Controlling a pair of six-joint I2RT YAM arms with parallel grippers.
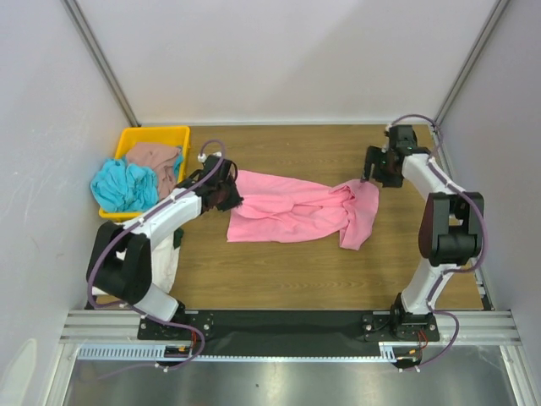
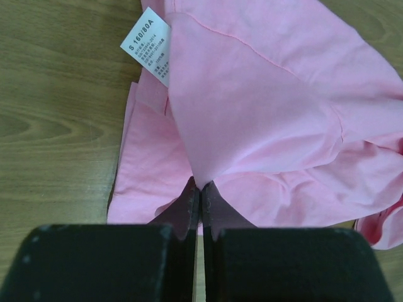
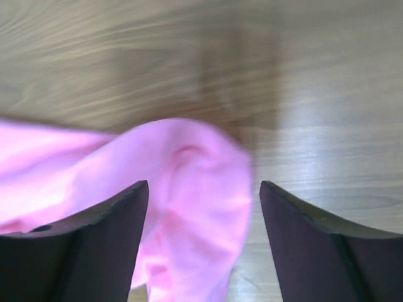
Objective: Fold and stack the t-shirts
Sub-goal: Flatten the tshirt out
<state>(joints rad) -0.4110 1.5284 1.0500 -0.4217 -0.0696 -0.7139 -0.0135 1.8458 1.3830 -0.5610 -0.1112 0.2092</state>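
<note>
The left end effector (image 2: 200, 195) is pressed closed, with a pinch of the bright pink t-shirt (image 2: 264, 107) caught between its fingertips. The cloth rises in a taut fold from the grip. A white size label (image 2: 147, 45) is turned up at the shirt's edge, beside bare tabletop (image 2: 56, 126).

The right end effector (image 3: 203, 185) has its jaws wide apart with a rumpled hump of the same shirt between them. The view is blurred, so contact cannot be told.

The pink shirt lies crumpled across the middle of the tabletop, nearer the far edge. In the far left corner a yellow tray (image 1: 156, 134) holds the dusty brown-pink t-shirt (image 1: 156, 156). The turquoise t-shirt (image 1: 124, 186) spills over the tray's left rim. A cream-white t-shirt (image 1: 169, 254) lies by the left edge, partly hidden under the left arm.
</note>
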